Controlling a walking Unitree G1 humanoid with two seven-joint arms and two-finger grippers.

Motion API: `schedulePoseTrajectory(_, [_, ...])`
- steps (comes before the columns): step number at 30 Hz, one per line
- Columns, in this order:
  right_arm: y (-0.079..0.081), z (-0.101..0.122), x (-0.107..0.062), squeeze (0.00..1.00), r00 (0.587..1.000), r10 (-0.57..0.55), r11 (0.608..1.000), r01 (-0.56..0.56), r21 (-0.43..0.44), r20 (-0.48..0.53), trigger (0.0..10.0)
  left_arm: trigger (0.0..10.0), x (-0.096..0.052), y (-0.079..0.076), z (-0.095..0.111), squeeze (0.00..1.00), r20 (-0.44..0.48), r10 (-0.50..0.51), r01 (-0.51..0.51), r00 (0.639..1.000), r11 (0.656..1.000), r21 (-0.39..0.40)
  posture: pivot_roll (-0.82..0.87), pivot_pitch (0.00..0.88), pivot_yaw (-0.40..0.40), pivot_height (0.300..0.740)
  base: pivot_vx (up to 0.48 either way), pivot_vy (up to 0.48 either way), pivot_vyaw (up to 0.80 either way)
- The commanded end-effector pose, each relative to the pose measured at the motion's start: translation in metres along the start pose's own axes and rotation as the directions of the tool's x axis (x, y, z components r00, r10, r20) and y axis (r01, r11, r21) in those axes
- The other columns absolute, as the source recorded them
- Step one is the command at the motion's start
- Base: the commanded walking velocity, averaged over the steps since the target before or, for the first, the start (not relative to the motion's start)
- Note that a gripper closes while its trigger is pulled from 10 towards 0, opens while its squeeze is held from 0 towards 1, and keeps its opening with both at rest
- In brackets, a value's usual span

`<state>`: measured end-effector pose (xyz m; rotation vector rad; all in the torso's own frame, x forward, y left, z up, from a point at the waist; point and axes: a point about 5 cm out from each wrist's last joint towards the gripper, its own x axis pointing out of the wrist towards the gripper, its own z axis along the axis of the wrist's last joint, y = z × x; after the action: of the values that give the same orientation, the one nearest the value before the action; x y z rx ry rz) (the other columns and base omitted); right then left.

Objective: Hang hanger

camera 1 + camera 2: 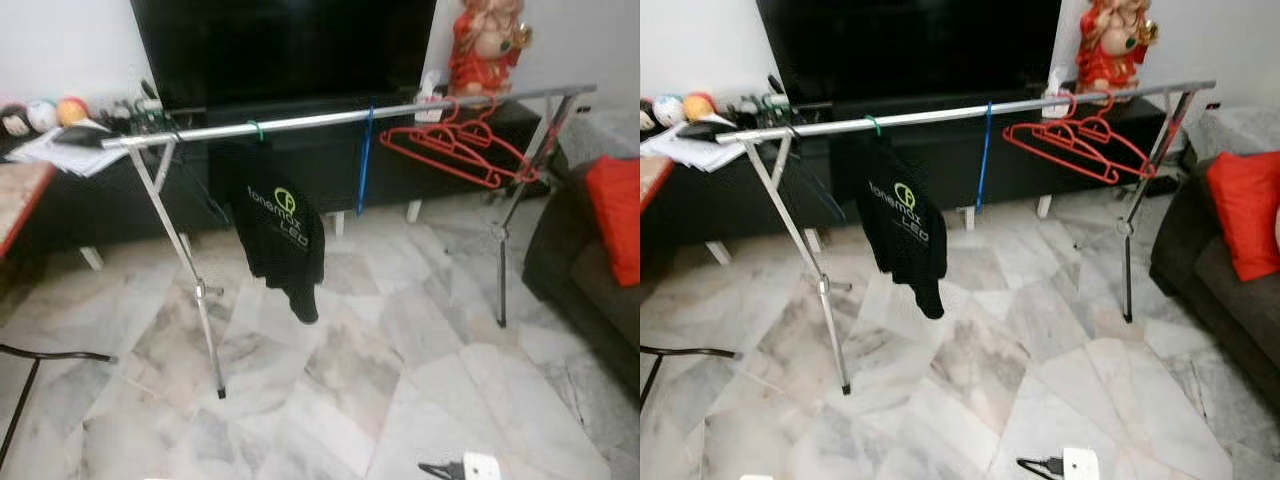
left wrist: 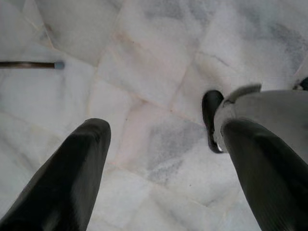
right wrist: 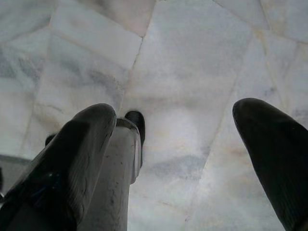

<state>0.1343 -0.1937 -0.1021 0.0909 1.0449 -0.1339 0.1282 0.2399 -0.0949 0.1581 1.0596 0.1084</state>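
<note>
From where I stand the hanging looks done or nearly so: the thin red plastic hangers (image 1: 455, 145) dangle together, tilted, from the right end of the long silver metal rack rail (image 1: 330, 118), near a blue hanger (image 1: 364, 165) and a black printed shirt (image 1: 285, 238). Both arms hang idle over the pale marble floor (image 1: 400, 370), left hand (image 2: 163, 159) and right hand (image 3: 178, 144) spread wide and holding nothing.
</note>
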Motion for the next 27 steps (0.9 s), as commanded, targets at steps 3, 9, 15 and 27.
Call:
schedulePoseTrajectory(3, [0.0032,-0.0014,0.0002,0.00,1.000,0.011,1.000,-0.011,-0.014,-0.009,10.0,10.0,-0.0017,0.0002,-0.0090,0.00,-0.029,-0.001,0.002,1.000,1.000,0.007,-0.06,0.000,-0.030,0.740,-0.311,0.000,0.00])
schedulePoseTrajectory(9, [0.0027,0.0003,0.0007,0.00,1.000,0.014,1.000,-0.014,-0.005,-0.010,10.0,10.0,-0.0017,0.0003,-0.0090,0.00,-0.031,-0.002,0.002,1.000,1.000,0.010,-0.07,0.000,-0.029,0.740,-0.311,0.000,0.00])
schedulePoseTrajectory(15, [0.0047,-0.0016,0.0005,0.00,1.000,0.020,1.000,-0.020,-0.005,-0.015,10.0,10.0,-0.0017,0.0004,-0.0092,0.00,-0.031,-0.002,0.003,1.000,1.000,0.010,-0.06,0.000,-0.028,0.740,-0.293,0.000,0.00])
schedulePoseTrajectory(27, [0.0065,-0.0050,0.0001,0.00,1.000,0.016,1.000,-0.016,0.021,-0.022,10.0,10.0,-0.0018,0.0009,-0.0094,0.00,-0.032,-0.003,0.004,0.999,1.000,0.021,-0.06,0.000,-0.026,0.740,0.000,0.000,0.00])
